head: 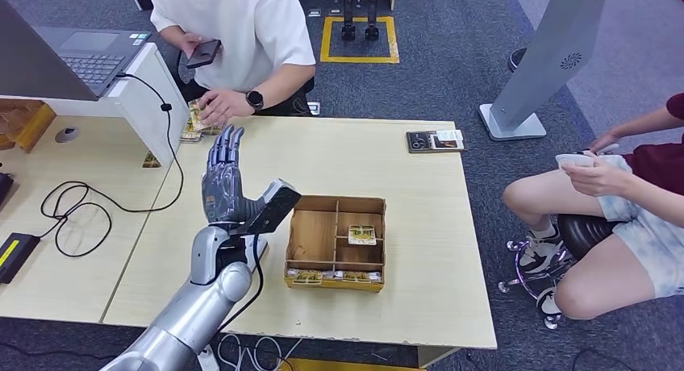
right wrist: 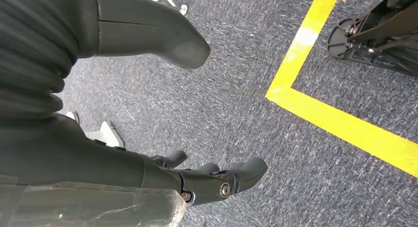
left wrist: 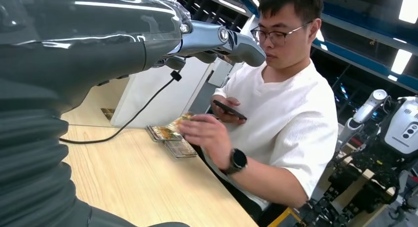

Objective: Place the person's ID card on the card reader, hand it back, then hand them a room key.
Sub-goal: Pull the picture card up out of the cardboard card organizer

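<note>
Left hand [head: 224, 177], center-left of the head view, fingers spread, empty; cards [head: 198, 121] under person's hand [head: 222, 106] just above it.

My left arm [head: 189, 306] is a run of smooth silver shells, with a black cable trailing down beside the forearm. My left hand [head: 226, 181] has dark blue-grey segmented fingers and a thick grey thumb. At the wrist sits a grey ribbed cover; clear plastic film wraps the casing beside it. My right hand [right wrist: 197, 180] has dark fingers with small round screws at the joints
</note>
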Motion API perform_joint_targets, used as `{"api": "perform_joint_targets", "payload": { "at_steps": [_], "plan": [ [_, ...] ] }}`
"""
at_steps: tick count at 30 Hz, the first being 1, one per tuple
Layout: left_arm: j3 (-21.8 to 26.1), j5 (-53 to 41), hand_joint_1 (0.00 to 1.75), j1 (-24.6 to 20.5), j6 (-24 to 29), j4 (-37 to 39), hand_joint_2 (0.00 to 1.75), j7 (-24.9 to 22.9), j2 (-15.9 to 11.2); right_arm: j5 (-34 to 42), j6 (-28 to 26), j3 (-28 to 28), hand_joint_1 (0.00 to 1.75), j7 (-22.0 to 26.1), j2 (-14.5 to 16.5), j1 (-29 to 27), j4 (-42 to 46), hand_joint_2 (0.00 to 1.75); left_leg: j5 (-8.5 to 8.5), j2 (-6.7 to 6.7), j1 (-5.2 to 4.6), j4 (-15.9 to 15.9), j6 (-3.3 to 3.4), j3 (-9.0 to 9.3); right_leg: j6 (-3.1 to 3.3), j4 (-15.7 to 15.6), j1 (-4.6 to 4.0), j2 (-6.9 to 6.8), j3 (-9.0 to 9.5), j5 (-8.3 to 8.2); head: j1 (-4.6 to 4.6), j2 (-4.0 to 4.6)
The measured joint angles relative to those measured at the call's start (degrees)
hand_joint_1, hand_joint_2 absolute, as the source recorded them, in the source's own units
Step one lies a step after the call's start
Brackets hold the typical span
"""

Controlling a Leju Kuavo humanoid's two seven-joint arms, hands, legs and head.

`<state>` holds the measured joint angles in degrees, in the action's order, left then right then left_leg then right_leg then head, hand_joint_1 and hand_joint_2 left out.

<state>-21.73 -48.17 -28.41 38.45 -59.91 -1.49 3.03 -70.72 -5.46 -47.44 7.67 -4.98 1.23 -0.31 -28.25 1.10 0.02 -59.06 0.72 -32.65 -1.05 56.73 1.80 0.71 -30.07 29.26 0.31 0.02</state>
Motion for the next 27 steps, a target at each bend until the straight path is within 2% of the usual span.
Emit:
{"api": "perform_joint_targets", "payload": {
  "at_steps": [8, 27],
  "plan": [
    [0.0, 6.9, 0.00, 2.3, -0.4, -2.8, 1.75, 3.0, -1.3, 0.4, -0.1, -0.4, 0.00, 0.3, -0.1, -0.6, 0.0, 1.75, 0.00, -0.01, 0.00, 0.0, 0.00, 0.00, 0.00, 0.0, 0.00, 0.01, -0.01, 0.00, 0.00, 0.00],
    [-1.4, 20.8, 0.00, 15.2, -1.7, -19.5, 1.75, 15.3, -10.1, 3.6, 0.1, -2.5, 0.00, 2.7, -0.2, -3.3, 0.0, 1.75, -0.01, -0.04, 0.01, 0.0, 0.00, -0.01, 0.01, 0.0, 0.00, 0.03, -0.03, 0.01, 0.00, 0.00]
  ]
}}
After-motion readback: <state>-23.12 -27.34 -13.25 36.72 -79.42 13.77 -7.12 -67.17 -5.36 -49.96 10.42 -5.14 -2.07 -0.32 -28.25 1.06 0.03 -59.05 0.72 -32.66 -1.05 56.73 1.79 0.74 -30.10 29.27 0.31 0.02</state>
